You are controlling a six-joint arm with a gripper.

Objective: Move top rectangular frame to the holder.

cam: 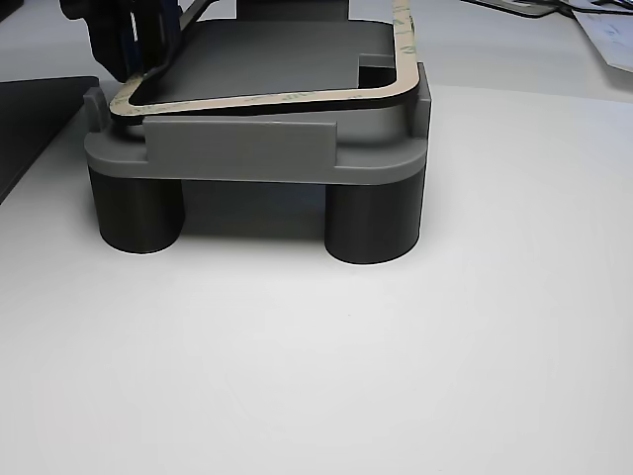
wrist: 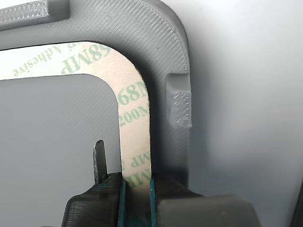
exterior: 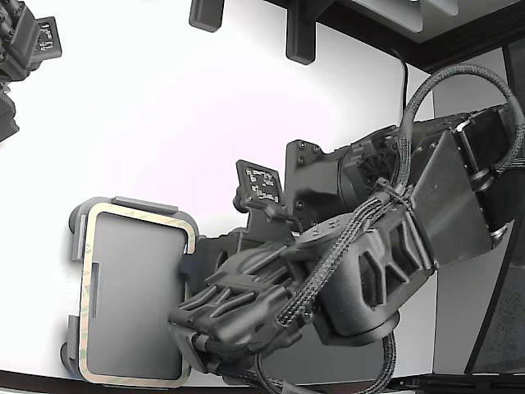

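The top rectangular frame [exterior: 84, 287] is a thin cream outline with green print. It lies over the holder [exterior: 135, 203], a light grey tray with raised edge tabs. In the wrist view my gripper [wrist: 137, 182] is shut on one long side of the frame [wrist: 135, 118], just past a rounded corner, inside the holder's rim [wrist: 165, 47]. In the other view the frame [cam: 297, 97] sits slightly tilted on the holder [cam: 247, 148], with my gripper [cam: 138, 49] pinching it at the back left. In the exterior view my arm hides the gripper's fingertips.
The holder stands on dark cylindrical legs [cam: 371, 223] on a white table. A dark flat mat [cam: 30, 119] lies at the other view's left. A second arm [exterior: 25, 49] is at the exterior view's upper left, and dark posts [exterior: 299, 37] stand at the top.
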